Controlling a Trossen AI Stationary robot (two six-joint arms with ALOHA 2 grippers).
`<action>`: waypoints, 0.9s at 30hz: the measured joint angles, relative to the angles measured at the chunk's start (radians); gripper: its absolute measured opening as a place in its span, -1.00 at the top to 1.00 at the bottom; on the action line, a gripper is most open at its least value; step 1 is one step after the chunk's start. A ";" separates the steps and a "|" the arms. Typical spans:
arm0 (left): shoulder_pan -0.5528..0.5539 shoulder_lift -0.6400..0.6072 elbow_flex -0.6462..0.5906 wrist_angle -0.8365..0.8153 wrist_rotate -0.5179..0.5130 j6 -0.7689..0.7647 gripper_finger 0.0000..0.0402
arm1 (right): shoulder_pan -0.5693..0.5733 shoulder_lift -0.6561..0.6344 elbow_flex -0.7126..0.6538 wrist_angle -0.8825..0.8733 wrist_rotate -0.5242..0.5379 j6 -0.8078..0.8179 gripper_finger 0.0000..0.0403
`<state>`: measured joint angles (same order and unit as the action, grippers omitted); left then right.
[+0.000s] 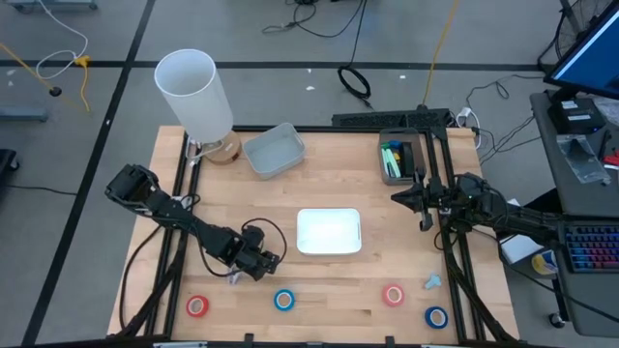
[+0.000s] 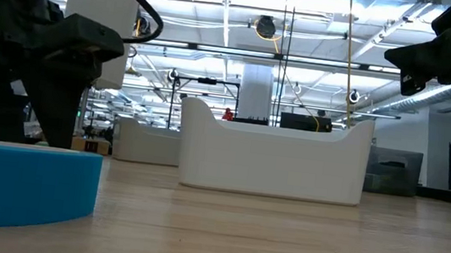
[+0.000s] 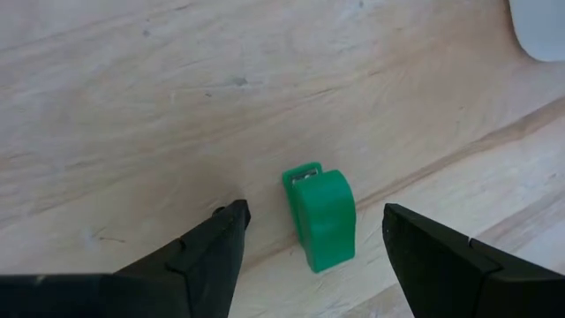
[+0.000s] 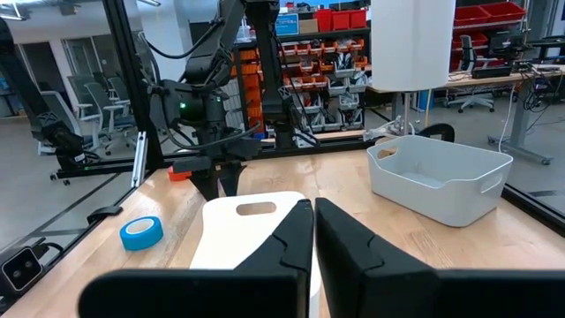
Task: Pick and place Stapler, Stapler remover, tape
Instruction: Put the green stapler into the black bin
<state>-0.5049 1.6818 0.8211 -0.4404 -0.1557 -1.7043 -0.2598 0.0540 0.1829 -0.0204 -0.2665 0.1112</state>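
A: Left wrist view puts a small green plastic stapler (image 3: pixel 320 217) on the pale wooden table (image 3: pixel 132 106), lying between the spread fingers of the left gripper (image 3: pixel 313 234), which touch nothing yet.

B: So nothing is picked so far?

A: It seems not. The high view shows the white rectangular tray (image 1: pixel 329 232) at the table's middle apparently bare, and four tape rolls along the near edge: a red one (image 1: pixel 197 306), a blue one (image 1: pixel 283 301), a second red one (image 1: pixel 393 295) and a second blue one (image 1: pixel 436 316). A small pale blue object (image 1: pixel 431 282) sits just beside the last two; whether it is the staple remover is not clear.

B: And the right arm?

A: The right gripper (image 4: pixel 314 231) waits raised at the right side, its fingers pressed almost together on nothing. Its own view shows that, plus the grey open bin (image 4: pixel 439 177) farther back. The stapler's colour shows only in the left wrist view.
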 joint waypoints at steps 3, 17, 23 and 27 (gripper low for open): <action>0.000 0.001 0.000 -0.005 0.011 -0.001 -0.34 | 0.000 0.000 0.000 0.000 0.000 0.000 0.96; 0.000 0.008 0.054 -0.089 0.113 0.016 -0.34 | 0.000 0.000 0.000 0.000 0.001 0.000 0.97; 0.000 0.008 0.055 -0.115 0.114 0.013 -0.34 | 0.000 0.000 0.000 0.000 0.001 0.000 0.96; -0.001 0.008 0.055 -0.120 0.097 0.013 -0.29 | 0.000 0.000 0.000 0.000 0.001 0.000 0.97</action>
<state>-0.5060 1.6894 0.8761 -0.5607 -0.0584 -1.6917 -0.2596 0.0544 0.1825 -0.0200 -0.2653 0.1112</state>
